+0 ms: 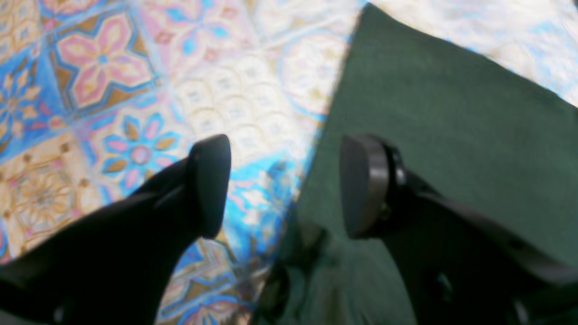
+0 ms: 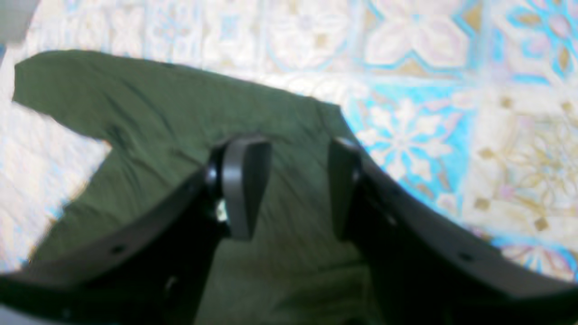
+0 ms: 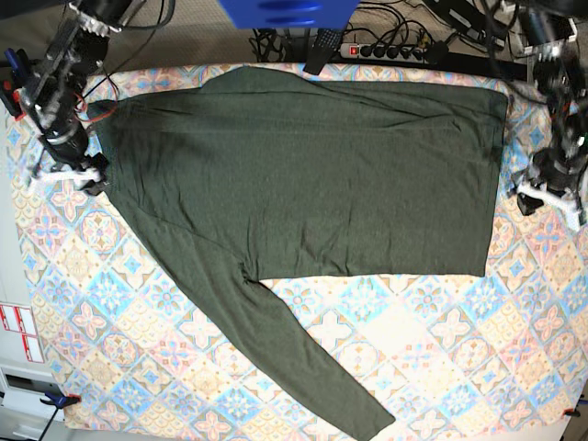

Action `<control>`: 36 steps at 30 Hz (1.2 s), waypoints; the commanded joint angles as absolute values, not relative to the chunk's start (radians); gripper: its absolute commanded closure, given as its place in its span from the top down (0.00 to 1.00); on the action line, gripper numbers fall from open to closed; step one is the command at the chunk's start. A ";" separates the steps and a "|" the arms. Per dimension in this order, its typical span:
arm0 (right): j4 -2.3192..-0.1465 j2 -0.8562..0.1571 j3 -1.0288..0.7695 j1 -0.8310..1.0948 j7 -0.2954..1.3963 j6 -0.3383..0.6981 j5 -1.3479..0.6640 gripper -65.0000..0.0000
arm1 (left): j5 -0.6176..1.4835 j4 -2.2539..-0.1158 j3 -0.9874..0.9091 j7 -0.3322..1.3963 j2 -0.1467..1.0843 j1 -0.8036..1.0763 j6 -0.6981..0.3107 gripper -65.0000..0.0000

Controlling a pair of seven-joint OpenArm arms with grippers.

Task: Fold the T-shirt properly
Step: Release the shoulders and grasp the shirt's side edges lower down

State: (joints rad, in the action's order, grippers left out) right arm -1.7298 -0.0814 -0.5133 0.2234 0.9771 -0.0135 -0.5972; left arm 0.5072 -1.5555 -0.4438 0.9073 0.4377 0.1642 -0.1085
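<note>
The dark olive-green T-shirt (image 3: 303,175) lies flat across the far half of the patterned tablecloth (image 3: 441,349). One long sleeve (image 3: 276,340) runs diagonally toward the near edge. My right gripper (image 3: 78,175) hovers at the shirt's left end, over the fabric (image 2: 149,117). In the right wrist view it (image 2: 293,189) is open, with nothing between its fingers. My left gripper (image 3: 547,197) is just off the shirt's right edge. Its wrist view shows it (image 1: 286,187) open and straddling the shirt's edge (image 1: 406,113), one fingertip (image 1: 210,185) over bare cloth.
A power strip (image 3: 386,48) and cables lie behind the table's far edge, next to a blue object (image 3: 285,11). White labels (image 3: 14,331) sit off the table's left side. Bare tablecloth (image 3: 478,367) lies to the right of the sleeve.
</note>
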 commanded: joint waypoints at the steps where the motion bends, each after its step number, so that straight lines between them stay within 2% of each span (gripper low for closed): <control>1: -1.745 -0.090 -0.495 0.205 0.964 -0.004 -0.590 0.39 | 0.507 -1.557 -0.432 0.892 0.447 0.120 -0.122 0.60; 8: -1.745 -0.090 -0.337 0.143 0.963 -0.002 -0.410 0.39 | 0.441 -1.368 -0.335 0.881 0.444 -0.077 -0.122 0.60; 14: -1.716 -0.090 -0.243 0.094 0.961 -0.002 -0.291 0.39 | 0.438 -1.136 -0.228 0.765 0.446 -0.225 -0.122 0.60; 24: -1.702 -0.085 -0.237 0.101 0.961 -0.002 -0.278 0.39 | 0.415 -0.742 -0.016 0.516 0.430 -0.424 -0.122 0.60; 29: -1.705 -0.085 -0.239 0.102 0.961 -0.002 -0.278 0.39 | 0.414 -0.595 0.012 0.433 0.406 -0.478 -0.122 0.60; 36: -1.704 -0.085 -0.240 0.102 0.961 -0.002 -0.278 0.39 | 0.424 -0.568 0.102 0.426 0.374 -0.463 -0.124 0.59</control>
State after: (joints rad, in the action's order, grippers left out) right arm -1.6875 -0.0753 -0.2363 0.1158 0.9802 -0.0048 -0.2729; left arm 0.4103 -0.5640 0.0998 0.3866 0.3767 -0.4576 -0.1047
